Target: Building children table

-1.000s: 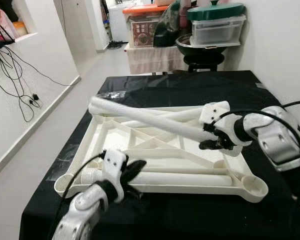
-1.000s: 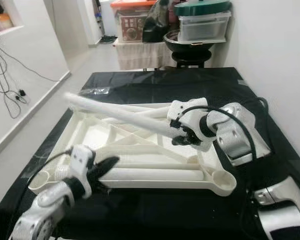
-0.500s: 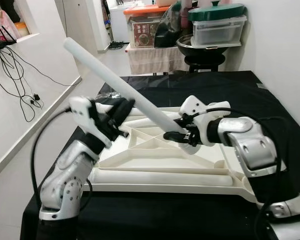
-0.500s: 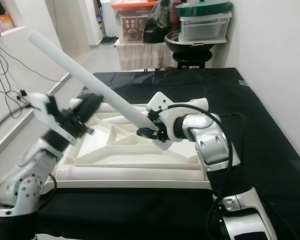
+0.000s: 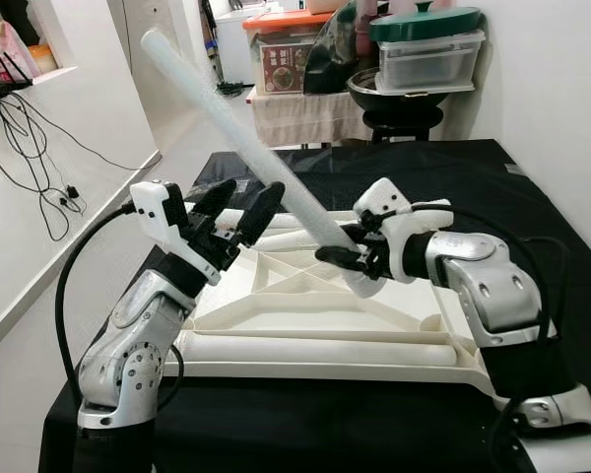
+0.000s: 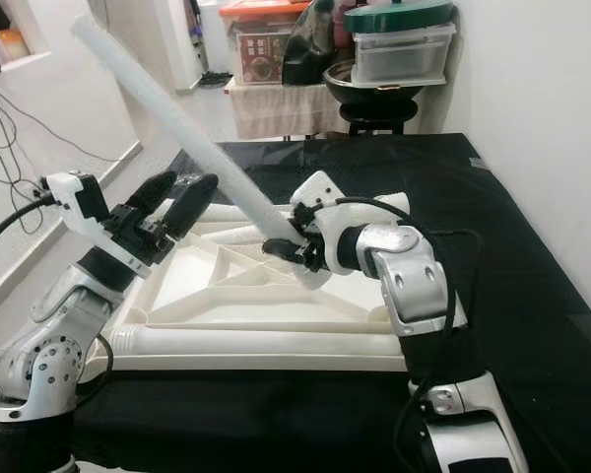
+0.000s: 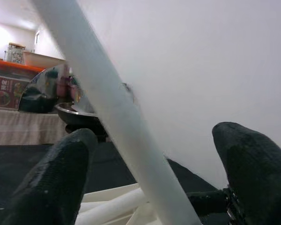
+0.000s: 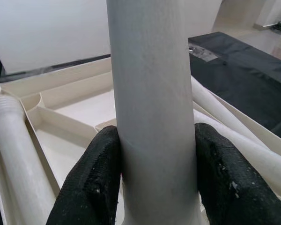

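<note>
A white upturned table top [image 5: 305,315] lies on the black table [image 5: 433,177], with more white legs [image 5: 315,350] lying in it. My right gripper [image 5: 341,254] is shut on the lower end of a long white table leg [image 5: 246,138], which slants up and away to the left. In the right wrist view its fingers [image 8: 91,173] press both sides of the leg [image 8: 152,117]. My left gripper [image 5: 238,210] hovers open over the left part of the table top, its fingers close to the raised leg [image 7: 107,122] without touching it.
A stool [image 5: 404,113] bearing a bowl and a lidded plastic box [image 5: 428,54] stands past the table's far edge, beside a cloth-covered stand with an orange-lidded box [image 5: 286,49]. Cables [image 5: 34,168] hang on the left wall. A white wall runs close on the right.
My right gripper has swung the leg steeper, its far end higher. My left gripper has opened its fingers and brought them near the leg.
</note>
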Available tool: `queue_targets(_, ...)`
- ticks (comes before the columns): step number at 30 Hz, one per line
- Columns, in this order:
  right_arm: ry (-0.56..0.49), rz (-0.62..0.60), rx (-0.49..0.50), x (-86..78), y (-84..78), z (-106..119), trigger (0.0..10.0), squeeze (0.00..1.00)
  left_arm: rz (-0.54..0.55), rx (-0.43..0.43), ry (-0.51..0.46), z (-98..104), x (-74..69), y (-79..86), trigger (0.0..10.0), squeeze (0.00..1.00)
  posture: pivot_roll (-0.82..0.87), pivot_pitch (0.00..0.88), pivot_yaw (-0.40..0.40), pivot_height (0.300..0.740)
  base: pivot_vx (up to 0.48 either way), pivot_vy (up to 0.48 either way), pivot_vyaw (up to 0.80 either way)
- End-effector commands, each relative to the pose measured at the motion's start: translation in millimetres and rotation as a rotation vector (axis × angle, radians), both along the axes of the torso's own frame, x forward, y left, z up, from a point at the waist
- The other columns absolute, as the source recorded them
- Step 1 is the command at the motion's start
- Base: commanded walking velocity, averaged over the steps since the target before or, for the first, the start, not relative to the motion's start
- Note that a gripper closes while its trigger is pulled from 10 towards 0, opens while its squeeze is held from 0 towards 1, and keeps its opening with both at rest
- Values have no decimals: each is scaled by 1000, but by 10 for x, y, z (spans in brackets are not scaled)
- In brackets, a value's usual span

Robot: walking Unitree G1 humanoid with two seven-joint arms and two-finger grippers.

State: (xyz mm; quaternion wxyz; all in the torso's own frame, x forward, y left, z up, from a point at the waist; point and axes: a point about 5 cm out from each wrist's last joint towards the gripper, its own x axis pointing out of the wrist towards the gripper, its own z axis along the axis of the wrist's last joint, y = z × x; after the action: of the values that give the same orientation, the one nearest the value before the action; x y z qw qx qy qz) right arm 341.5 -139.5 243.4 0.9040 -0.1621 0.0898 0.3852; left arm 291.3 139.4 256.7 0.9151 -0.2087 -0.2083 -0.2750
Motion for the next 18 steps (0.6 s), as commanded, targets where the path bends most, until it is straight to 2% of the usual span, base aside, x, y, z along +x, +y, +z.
queue_targets(1, -6, 12, 48, -3, 28, 45, 0, 0, 21, -24, 22, 4, 42, 71, 10000, 1000, -43, 0, 98, 740, 0, 0, 0)
queue_targets(8, -20, 41, 80, -43, 51, 50, 0, 0, 54, -73, 33, 54, 99, 164, 10000, 1000, -45, 0, 100, 740, 0, 0, 0)
queue_targets(9, -32, 73, 100, -84, 82, 58, 0, 0, 70, -103, 32, 112, 142, 222, 10000, 878, -48, 0, 104, 740, 0, 0, 0)
queue_targets(12, -32, 73, 100, -84, 82, 58, 0, 0, 70, -103, 32, 112, 142, 222, 10000, 878, -48, 0, 104, 740, 0, 0, 0)
queue_targets(13, -44, 105, 109, -123, 111, 65, 0, 0, 78, -125, 27, 165, 177, 267, 10000, 0, -48, 0, 104, 740, 0, 0, 0)
queue_targets(18, -69, 127, 76, -156, 149, 38, 0, 0, 75, -154, 15, 251, 224, 318, 10000, 0, -49, 0, 107, 740, 0, 0, 0)
